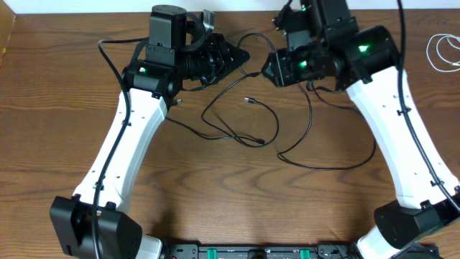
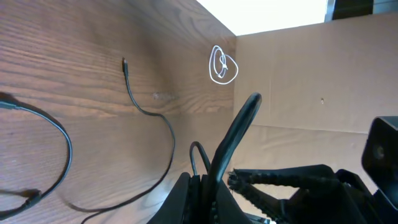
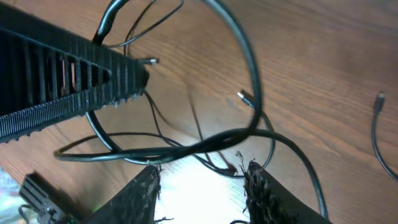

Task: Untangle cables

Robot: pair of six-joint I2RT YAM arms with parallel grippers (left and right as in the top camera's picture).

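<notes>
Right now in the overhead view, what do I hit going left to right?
left gripper → right gripper → white cable. The black cables sprawl under both grippers, so they are left out.

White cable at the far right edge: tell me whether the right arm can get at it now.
Likely yes, not at once: the white cable lies uncovered on the right arm's outer side, but its fingers face away, open just short of a black cable.
</notes>
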